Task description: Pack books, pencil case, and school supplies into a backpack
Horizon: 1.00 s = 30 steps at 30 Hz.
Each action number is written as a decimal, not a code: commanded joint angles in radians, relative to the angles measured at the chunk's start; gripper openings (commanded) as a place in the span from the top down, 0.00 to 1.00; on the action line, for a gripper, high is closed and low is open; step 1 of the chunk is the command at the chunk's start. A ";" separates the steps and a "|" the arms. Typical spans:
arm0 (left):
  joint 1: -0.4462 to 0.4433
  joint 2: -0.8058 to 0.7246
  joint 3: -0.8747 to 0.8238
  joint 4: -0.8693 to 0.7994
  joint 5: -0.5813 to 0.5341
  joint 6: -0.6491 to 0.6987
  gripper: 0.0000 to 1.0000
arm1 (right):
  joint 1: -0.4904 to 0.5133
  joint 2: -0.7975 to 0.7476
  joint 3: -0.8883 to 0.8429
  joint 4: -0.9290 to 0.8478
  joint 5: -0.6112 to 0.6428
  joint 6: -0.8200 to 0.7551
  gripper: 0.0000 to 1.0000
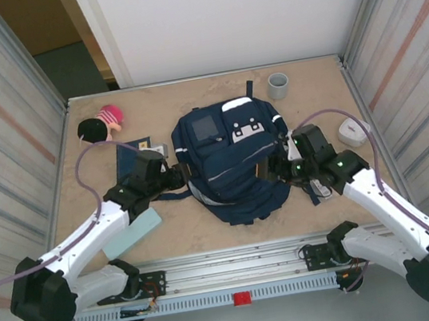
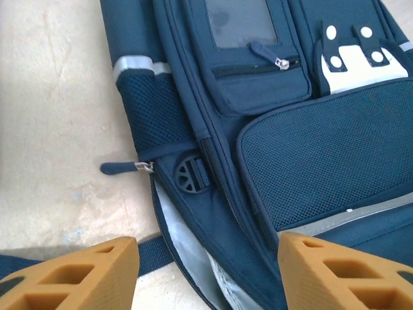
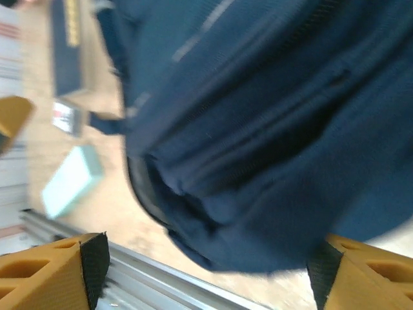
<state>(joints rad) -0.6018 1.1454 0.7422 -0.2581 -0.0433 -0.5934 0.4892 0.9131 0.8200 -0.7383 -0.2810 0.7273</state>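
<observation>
At table centre: large navy-blue fabric backpack (image 1: 229, 176) lies front-up | left gripper (image 2: 206, 244) at its left edge, fingers parted, gripping nothing | right gripper (image 3: 208, 248) at its right edge, spread wide, empty

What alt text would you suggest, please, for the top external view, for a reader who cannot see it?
A navy backpack lies flat in the middle of a table, with the left hand and right hand at its two sides. A dark book and a mint pencil case lie left of it; a grey cup stands beyond it.
</observation>
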 commanded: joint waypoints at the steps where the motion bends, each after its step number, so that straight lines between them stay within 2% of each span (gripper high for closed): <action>1: -0.014 0.037 0.046 -0.017 -0.015 -0.054 0.41 | 0.023 -0.047 0.068 -0.275 0.168 0.012 0.18; 4: -0.013 0.068 0.051 0.001 -0.004 -0.065 0.41 | 0.036 -0.075 0.111 -0.291 0.173 -0.030 0.23; 6: -0.010 0.074 0.051 0.003 -0.018 -0.061 0.41 | 0.052 -0.086 0.108 -0.197 0.140 -0.059 0.26; 9: 0.029 0.072 0.049 0.005 -0.007 -0.050 0.39 | 0.087 -0.036 0.078 0.039 0.061 -0.076 0.28; 14: 0.173 0.085 0.052 0.000 0.068 -0.013 0.38 | 0.185 0.256 0.107 0.404 0.045 -0.075 0.29; 18: 0.266 0.123 0.079 -0.019 0.096 0.035 0.36 | 0.237 0.501 0.199 0.593 0.024 -0.075 0.30; 25: 0.370 0.223 0.135 -0.040 0.088 0.062 0.29 | 0.266 0.902 0.407 0.710 0.103 -0.030 0.29; 30: 0.400 0.308 0.188 -0.047 0.134 0.074 0.25 | 0.227 1.069 0.424 0.773 0.056 0.001 0.34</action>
<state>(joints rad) -0.2138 1.4231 0.8795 -0.2771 0.0555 -0.5491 0.7429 1.9259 1.2446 -0.0063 -0.2180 0.6964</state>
